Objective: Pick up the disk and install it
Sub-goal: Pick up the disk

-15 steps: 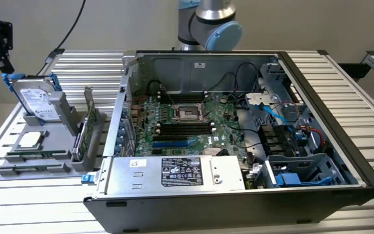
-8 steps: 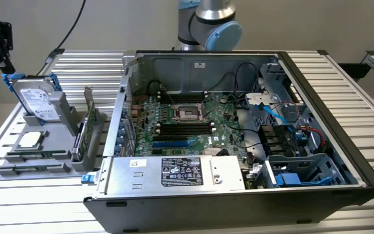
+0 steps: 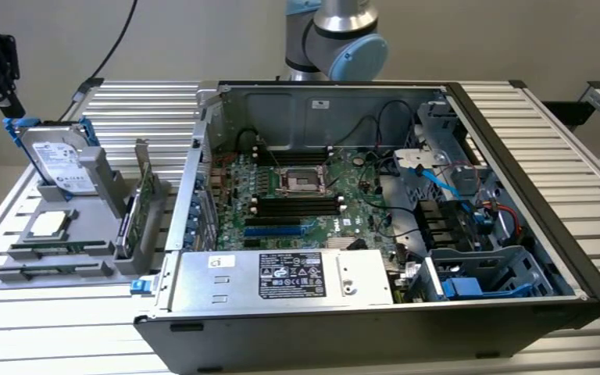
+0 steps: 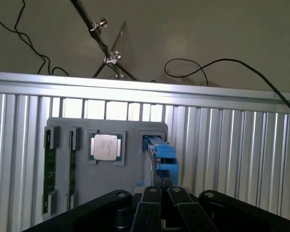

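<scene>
The disk is stood upright in the parts holder, placed on the worktop at the exterior view's left of the computer case.

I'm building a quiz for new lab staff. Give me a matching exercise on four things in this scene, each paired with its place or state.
1 the disk
2 the chip
3 the computer case
4 the gripper

A flat in the grey holder
B open, motherboard showing
C upright in the grey holder
D shut just above the disk's blue bracket

Pairs: 1-C, 2-A, 3-B, 4-D
</scene>
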Motion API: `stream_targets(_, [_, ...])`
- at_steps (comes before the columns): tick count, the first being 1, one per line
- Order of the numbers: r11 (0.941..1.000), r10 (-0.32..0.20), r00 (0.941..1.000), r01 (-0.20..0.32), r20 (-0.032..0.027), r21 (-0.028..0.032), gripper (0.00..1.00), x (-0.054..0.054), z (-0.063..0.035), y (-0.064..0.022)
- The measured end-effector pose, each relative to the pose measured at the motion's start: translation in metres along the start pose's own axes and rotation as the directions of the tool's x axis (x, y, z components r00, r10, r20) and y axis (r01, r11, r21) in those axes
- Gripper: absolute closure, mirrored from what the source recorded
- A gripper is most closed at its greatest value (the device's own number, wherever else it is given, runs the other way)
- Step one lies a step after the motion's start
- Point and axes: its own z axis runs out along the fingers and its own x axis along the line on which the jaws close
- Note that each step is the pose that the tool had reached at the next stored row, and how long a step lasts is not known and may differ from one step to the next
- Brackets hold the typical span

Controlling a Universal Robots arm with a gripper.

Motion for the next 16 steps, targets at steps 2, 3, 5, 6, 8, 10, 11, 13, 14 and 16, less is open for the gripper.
stream_targets(2, [0.9999, -0.014, 0.9999, 0.014, 0.0047, 0.0036, 0.89, 0.0, 0.0001, 0.0])
stream_targets(3, [0.9998, -0.018, 0.9998, 0.018, 0.0073, 0.0055, 0.89, -0.0002, 0.0001, 0.0])
stream_targets(5, [0.9998, -0.02, 0.9998, 0.02, 0.0097, 0.0102, 0.89, -0.0007, 0.0002, -0.0001])
stream_targets(6, [0.9998, -0.02, 0.9998, 0.02, 0.0097, 0.0103, 0.89, -0.0007, 0.0002, -0.0001])
stream_targets(8, [0.9998, -0.02, 0.9998, 0.02, 0.0097, 0.0104, 0.88, -0.0007, 0.0002, -0.0001])
stream_targets(10, [0.9998, -0.02, 0.9998, 0.02, 0.0096, 0.0103, 0.83, -0.0007, 0.0001, -0.0001])
stream_targets(11, [0.9998, -0.02, 0.9998, 0.02, 0.0096, 0.0103, 0.76, -0.0007, 0.0002, -0.0001])
stream_targets(13, [0.9998, -0.02, 0.9998, 0.02, 0.0097, 0.0103, 0.7, -0.0007, 0.0001, 0.0])
stream_targets(14, [0.9998, -0.02, 0.9998, 0.02, 0.0097, 0.0103, 0.64, -0.0007, 0.0002, -0.0001])
stream_targets(16, [0.9998, -0.02, 0.9998, 0.02, 0.0096, 0.0103, 0.58, -0.0007, 0.0001, -0.0001])
